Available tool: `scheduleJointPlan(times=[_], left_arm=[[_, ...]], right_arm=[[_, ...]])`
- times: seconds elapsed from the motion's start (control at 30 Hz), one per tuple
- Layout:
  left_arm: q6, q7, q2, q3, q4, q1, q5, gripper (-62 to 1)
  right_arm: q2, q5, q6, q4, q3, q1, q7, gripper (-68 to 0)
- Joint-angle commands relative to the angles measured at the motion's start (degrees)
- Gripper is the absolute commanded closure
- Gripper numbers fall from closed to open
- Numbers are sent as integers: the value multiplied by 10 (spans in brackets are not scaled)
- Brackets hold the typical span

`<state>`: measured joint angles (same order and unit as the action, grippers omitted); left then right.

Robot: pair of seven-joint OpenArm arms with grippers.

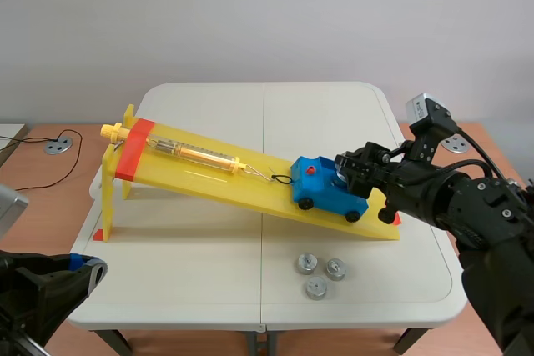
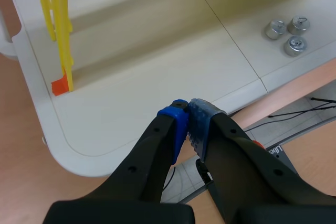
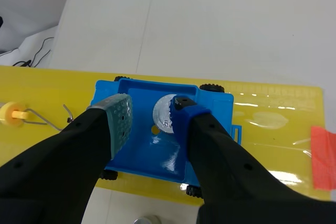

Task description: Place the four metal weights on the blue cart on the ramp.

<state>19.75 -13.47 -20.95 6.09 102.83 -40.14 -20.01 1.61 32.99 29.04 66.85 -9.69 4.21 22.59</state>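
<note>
Three weights [image 1: 316,288] stand upright in a tight cluster on the worktop [image 1: 209,273], on the robot's side of the ramp [image 1: 209,174] and just off its low end. A fourth weight [image 3: 164,112] already lies flat in the tray of the blue cart [image 1: 327,192], which sits low on the slope w/ a wire hook at its uphill end.

Right pincer [image 3: 151,106]: spread, holding nothing. It hangs directly over the tray w/ the fourth weight between its fingers. One pad is clear of the disc; the other fingertip is at the disc's rim, contact not confirmed. The opening line runs along the cart's long axis, i.e. along the slope.

Left pincer [image 2: 189,116]: closed, nothing between the pads. It sits past the near left corner of the worktop, well apart from all weights.

Key relation: the cluster lies below and robot-side of the right pincer, near that arm, so the right arm is prob. the one to use.

Clearance:
- Retract straight up first, since the tray walls ring the fingertips.
- The discs are round, so no pref. grip axis.
- Gaps inside the cluster are narrow, so approach from an outer side, where there is open room.
- The worktop's near edge is close to the cluster, so avoid nudging discs that way.
</note>
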Motion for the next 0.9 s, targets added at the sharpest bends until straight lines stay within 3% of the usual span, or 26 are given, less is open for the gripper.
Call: scheduleJointPlan(times=[0.0,0.2,0.53,0.87], left_arm=[[12,59,3,9,30,3,-42,-29],[12,59,3,9,30,3,-42,-29],[12,59,3,9,30,3,-42,-29],[12,59,3,9,30,3,-42,-29]], right_arm=[[-7,46,67,93,-14,52,-67,-201],[-56,50,100,181,-17,-4,-57,-216],[-158,49,101,316,-17,-135,-39,-216],[-215,44,101,405,-17,-257,-15,-216]])
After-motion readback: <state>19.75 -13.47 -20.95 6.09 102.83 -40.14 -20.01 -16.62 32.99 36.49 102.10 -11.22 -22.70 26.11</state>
